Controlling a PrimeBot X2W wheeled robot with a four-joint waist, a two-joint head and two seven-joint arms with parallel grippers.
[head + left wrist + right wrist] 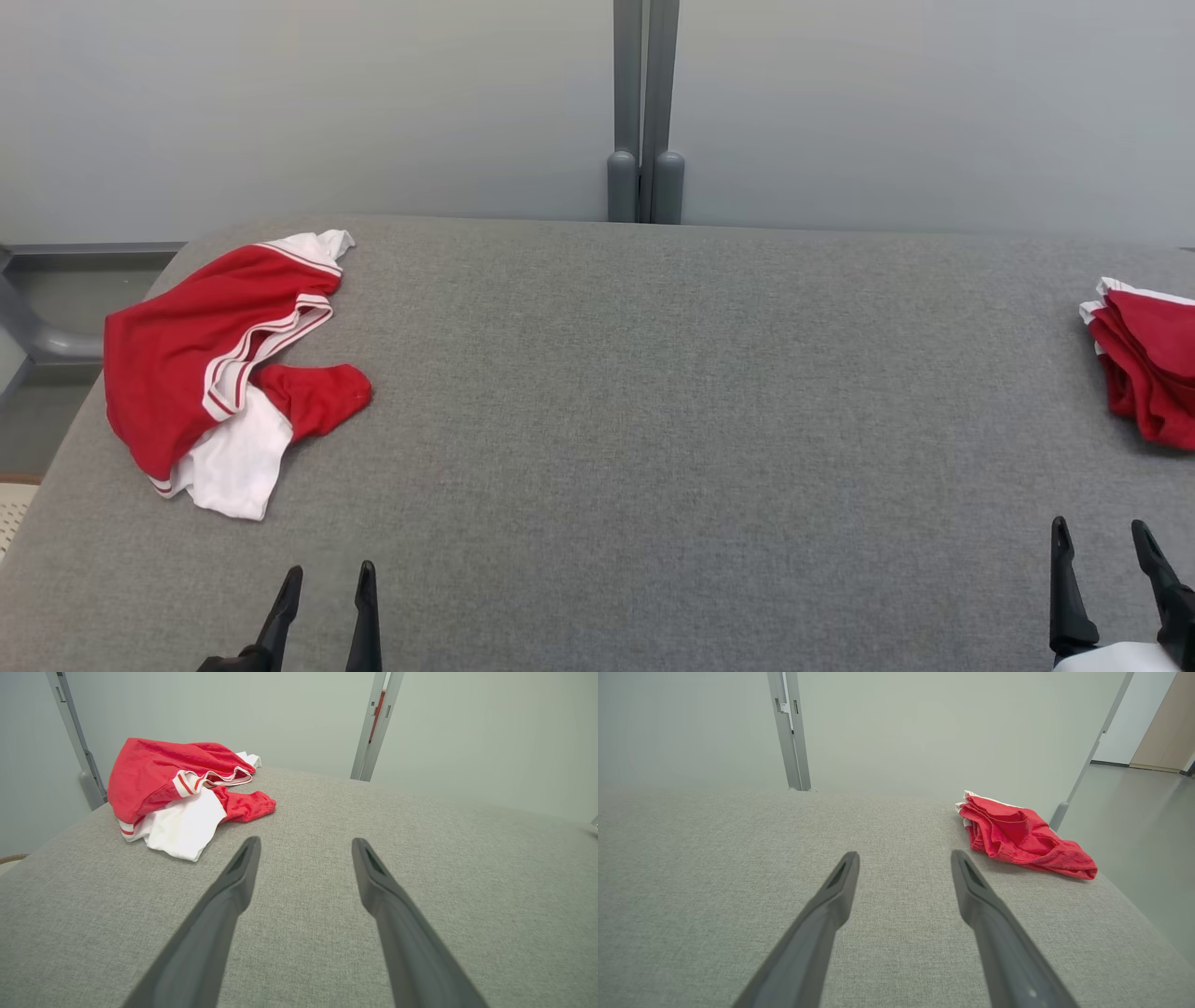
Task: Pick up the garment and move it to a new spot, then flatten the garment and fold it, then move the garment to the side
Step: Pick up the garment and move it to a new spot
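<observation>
**Two Open Grippers Wait as Crumpled Jersey Lies Off to the Left**

A grey fabric-covered counter (pixel 653 420) stretches across the head view, backed by a pale wall and a grey post (pixel 644 112). On its far-left part, near the edge, sits the crumpled garment (pixel 187 364), a red-and-white piece with striped trim. It is bunched in a heap, with white cloth spilling out underneath on the robot's side. Its long axis runs roughly away from the robot, leaning a little toward the counter's middle at the far end, and one red sleeve (pixel 317 397) pokes out toward the centre. At the far-right edge rests a folded garment (pixel 1153 364), red with a sliver of white, which looks already dealt with.

The left jaws stand wide apart with nothing between them, hovering above bare cloth. In the left wrist view the heap (pixel 154 779) lies ahead and to the left of the two dark fingers (pixel 233 882). The right jaws are likewise spread and hold nothing, near the folded piece (pixel 1017 840) and well apart from the heap. The left arm is plainly the nearer, and the pick-up probably falls to it, reaching forward and leftward.
</observation>
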